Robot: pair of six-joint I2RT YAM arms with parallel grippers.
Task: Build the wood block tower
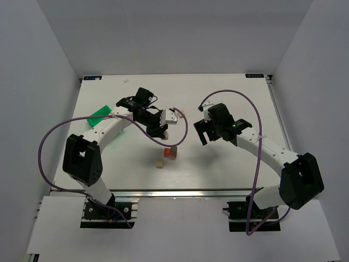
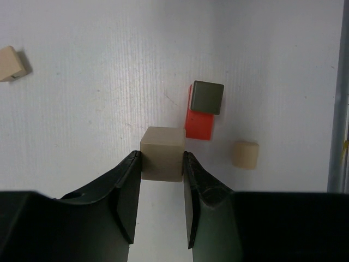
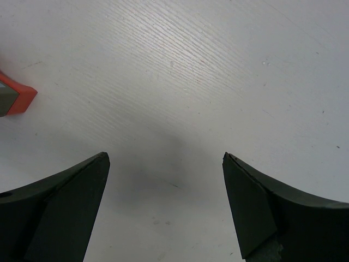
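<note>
Left hand [image 2: 162,159] clamped on a beige cube [image 2: 161,143], just beside the tower [image 1: 170,151]: grey cube [image 2: 208,97] stacked on red block [image 2: 198,126], mid-counter [image 2: 82,98]. Right hand [image 3: 166,158] stands wide apart over the counter. Green bin [image 1: 100,115] far left; contents indiscernible.

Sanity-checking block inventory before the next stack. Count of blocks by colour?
beige blocks: 3
grey block: 1
red block: 1
Total: 5
</note>
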